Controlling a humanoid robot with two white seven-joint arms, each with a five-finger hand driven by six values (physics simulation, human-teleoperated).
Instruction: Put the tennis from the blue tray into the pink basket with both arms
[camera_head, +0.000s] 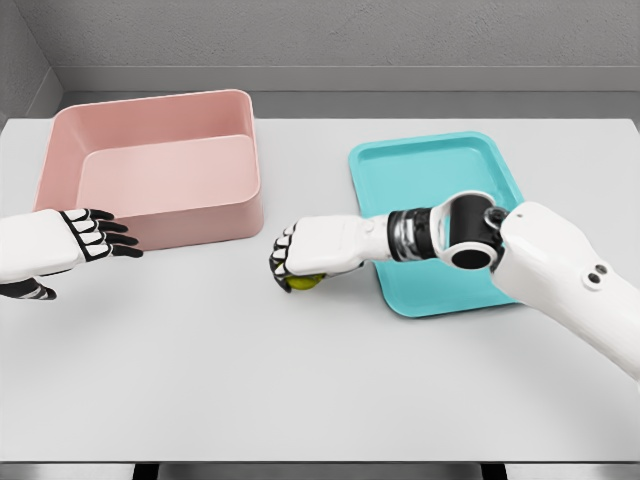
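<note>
While one left hand (75, 243) hangs released, one right hand (300, 258) clasps one tennis ball (305, 283)

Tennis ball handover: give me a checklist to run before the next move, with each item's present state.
1. Tennis ball gripped by the right hand: ok, fingers curl over it, only its lower edge shows.
2. Ball out of the blue tray: ok, it is over the table between tray and basket.
3. Left hand ready to receive: ok, open and holding nothing, in front of the basket's near left corner.
4. Hands close enough to pass: not ok, a wide gap separates them.
5. Pink basket free to take the ball: ok, nothing shows inside.
6. Grip firmness: cannot tell, the hand hides the contact.
</note>
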